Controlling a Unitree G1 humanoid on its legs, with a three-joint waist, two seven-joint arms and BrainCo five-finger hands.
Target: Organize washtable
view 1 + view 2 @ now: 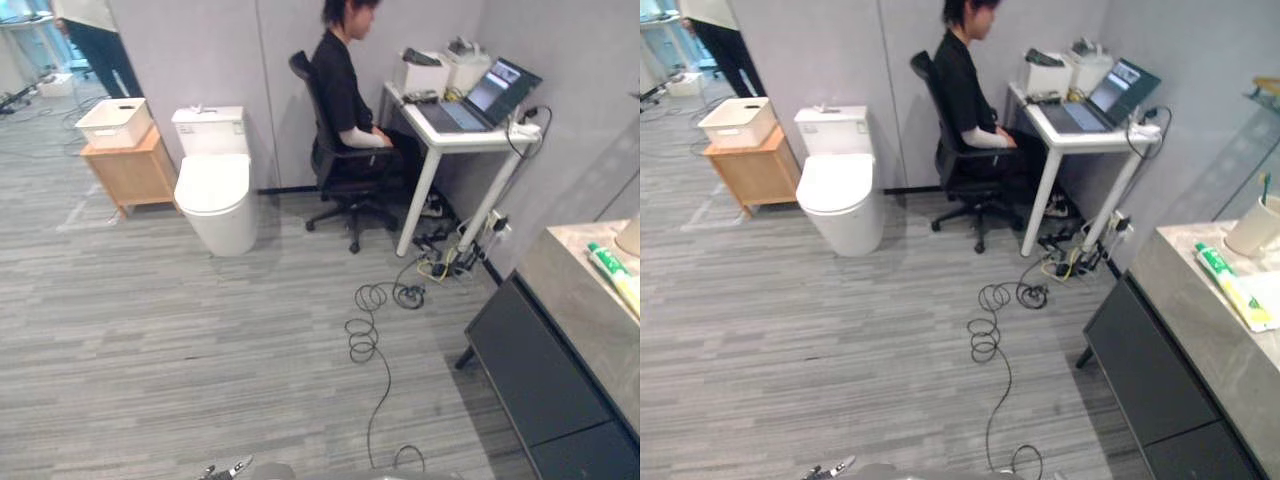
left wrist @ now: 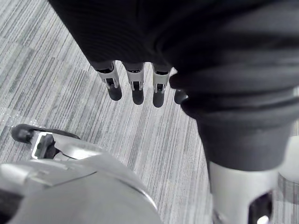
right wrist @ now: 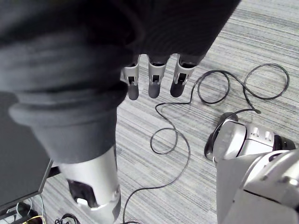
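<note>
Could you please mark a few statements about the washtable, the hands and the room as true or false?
The toothpaste tube lies flat on the washtable. True.
The cup stands on the floor. False: it stands on the washtable.
The left hand grips the toothpaste tube. False: its straight fingers hang over the floor, holding nothing.
The right hand is open and empty. True.
The white basket sits on the toilet. False: it sits on the wooden cabinet beside the toilet.
</note>
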